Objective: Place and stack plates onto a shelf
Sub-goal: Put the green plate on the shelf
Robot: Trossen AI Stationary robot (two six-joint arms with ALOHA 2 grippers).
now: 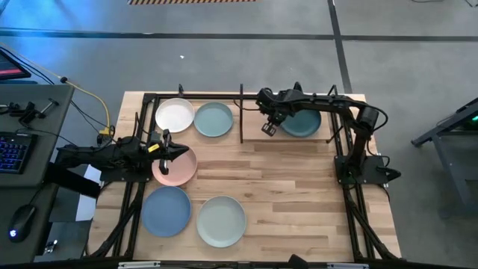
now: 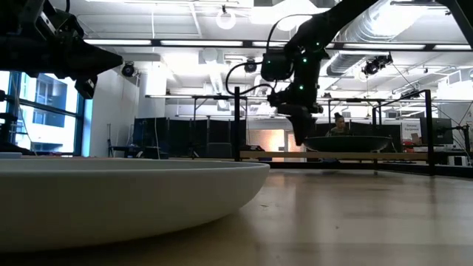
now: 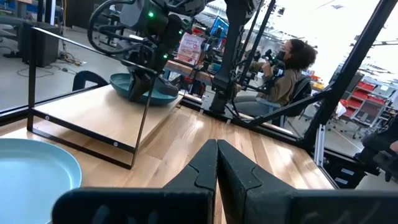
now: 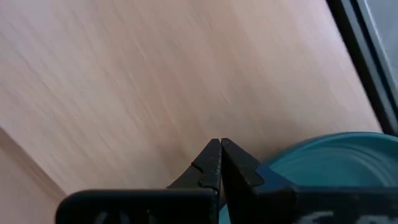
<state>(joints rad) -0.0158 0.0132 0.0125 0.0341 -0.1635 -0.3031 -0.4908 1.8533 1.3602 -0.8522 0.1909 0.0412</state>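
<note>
Right gripper (image 4: 220, 144), tips pinched together, beside dark teal plate (image 1: 302, 123) on shelf (image 1: 254, 128). Person (image 3: 287, 68) visible from left wrist and low views only. Left gripper (image 1: 179, 152) closed empty over pink plate (image 1: 173, 167).

Place: robotics lab — exposed ceiling ducts (image 2: 369, 37) | red parts bins (image 3: 348, 102) | keyboard (image 1: 13, 153)

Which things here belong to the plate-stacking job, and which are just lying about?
Job: white plate, sage plate, teal plate, pink plate, blue plate, mint plate, shelf, left hand, right hand.
Lying about: keyboard, mouse, yellow cable.
</note>
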